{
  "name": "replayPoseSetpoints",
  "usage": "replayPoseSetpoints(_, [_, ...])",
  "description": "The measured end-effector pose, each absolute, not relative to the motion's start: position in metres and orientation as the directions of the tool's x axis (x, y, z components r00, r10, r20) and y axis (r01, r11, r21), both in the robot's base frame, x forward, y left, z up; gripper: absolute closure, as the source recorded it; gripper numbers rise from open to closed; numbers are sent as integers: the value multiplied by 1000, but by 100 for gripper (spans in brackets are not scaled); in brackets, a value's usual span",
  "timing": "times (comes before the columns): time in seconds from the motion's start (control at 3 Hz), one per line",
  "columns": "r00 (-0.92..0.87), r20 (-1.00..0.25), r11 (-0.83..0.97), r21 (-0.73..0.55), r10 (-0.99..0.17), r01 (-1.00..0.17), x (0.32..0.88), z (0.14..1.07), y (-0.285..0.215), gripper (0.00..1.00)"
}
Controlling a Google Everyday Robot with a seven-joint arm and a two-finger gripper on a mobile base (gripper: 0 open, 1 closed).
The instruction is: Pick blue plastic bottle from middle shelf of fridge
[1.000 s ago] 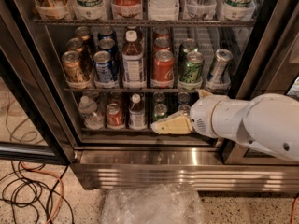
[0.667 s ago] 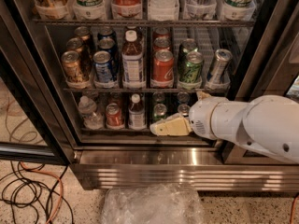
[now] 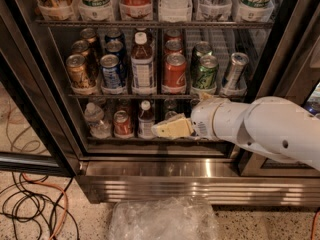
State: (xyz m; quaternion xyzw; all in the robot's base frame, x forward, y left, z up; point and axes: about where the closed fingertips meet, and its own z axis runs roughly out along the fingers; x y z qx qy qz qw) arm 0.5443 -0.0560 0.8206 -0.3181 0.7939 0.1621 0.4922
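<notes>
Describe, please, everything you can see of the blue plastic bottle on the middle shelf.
The blue plastic bottle stands upright at the front of the middle shelf, between a blue can and a red can, taller than both. It has a white screw cap, dark brownish neck and blue-and-white wrap label. Nothing grips it: the gripper is below it, in front of the lower shelf.

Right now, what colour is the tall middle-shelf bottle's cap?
White cap, in camera view. The gripper is lower, by the bottom shelf.
</notes>
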Motion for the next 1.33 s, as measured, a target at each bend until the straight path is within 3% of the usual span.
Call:
replayPoseSetpoints(1.0, [-293,-895,740,-57,-335,-670,554,816,-46,37])
replayPoseSetpoints(1.33, [-222,-924,719,-77,-312,-691,585,817,-19,25])
